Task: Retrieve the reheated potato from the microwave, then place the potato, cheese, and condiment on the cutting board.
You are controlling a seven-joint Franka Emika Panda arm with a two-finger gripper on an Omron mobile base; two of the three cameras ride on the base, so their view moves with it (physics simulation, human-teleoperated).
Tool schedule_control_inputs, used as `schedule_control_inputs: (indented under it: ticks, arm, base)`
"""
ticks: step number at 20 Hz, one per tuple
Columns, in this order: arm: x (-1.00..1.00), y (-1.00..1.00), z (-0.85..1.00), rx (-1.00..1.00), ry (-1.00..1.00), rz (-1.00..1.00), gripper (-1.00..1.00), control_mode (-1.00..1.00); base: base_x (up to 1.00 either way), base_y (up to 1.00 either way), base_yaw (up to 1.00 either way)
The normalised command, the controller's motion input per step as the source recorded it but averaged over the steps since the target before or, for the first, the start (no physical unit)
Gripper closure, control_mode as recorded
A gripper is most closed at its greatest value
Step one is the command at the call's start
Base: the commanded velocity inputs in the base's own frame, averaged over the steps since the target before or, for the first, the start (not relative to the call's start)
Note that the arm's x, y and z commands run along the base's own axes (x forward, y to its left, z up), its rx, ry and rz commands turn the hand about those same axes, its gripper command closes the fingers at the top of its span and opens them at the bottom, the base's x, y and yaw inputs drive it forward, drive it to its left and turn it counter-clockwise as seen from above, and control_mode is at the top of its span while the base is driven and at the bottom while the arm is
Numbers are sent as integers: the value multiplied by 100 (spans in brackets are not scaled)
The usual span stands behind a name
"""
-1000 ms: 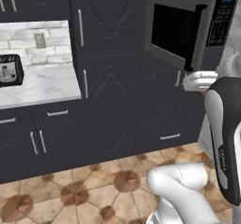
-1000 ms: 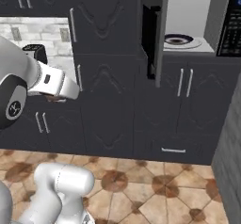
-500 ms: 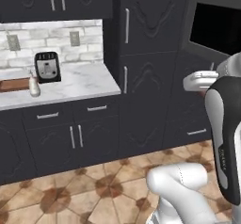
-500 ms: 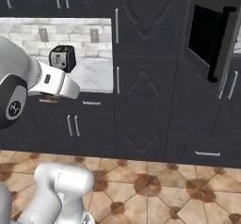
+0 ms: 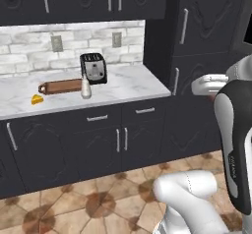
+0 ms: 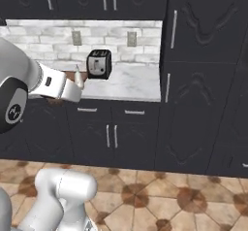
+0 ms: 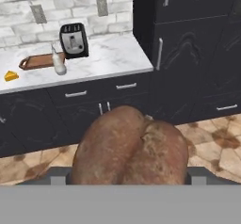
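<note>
Worktop (image 5: 123,88): white marble slab over dark drawers and doors, grey brick wall with two sockets behind.

Item 1, cheese (image 5: 36,99): small yellow wedge at the far left of the worktop, at about 8 o'clock from the board's handle end, just beside it; also seen in the hand view (image 7: 10,76).

Item 2, cutting board (image 5: 61,86): reddish-brown wooden board lying flat, rounded handle end pointing left; nothing visible on top of it.

Item 3, condiment bottle (image 5: 85,88): small pale bottle, upright, at the board's right end, at 7 o'clock from the toaster and close to it.

Item 4, toaster (image 5: 93,68): black, boxy, standing against the wall at 1 o'clock from the bottle.

Item 5, tall dark cabinets (image 6: 203,79): right of the worktop, long bar handles.

Item 6, potato (image 7: 132,148): large brown rough lump low in the hand view, held out over the tiled floor (image 6: 160,206), well apart from the worktop.

Item 7, gripper: jaws spread wide around the potato, gripping it.
</note>
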Motion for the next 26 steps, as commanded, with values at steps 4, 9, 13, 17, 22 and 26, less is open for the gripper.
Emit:
schedule_control_inputs:
  ticks: [4,9,13,17,22,26]
  arm:
    - [0,0,0,0,0,0,100,100]
    - [0,0,0,0,0,0,100,100]
    - [0,0,0,0,0,0,100,100]
    - [0,0,0,0,0,0,100,100]
    - [0,0,0,0,0,0,100,100]
    - [0,0,0,0,0,0,100,100]
  base:
    - [42,100,0]
    - [57,100,0]
    - [74,100,0]
    - [90,77,0]
    - [78,20,-2]
    - [41,0,-5]
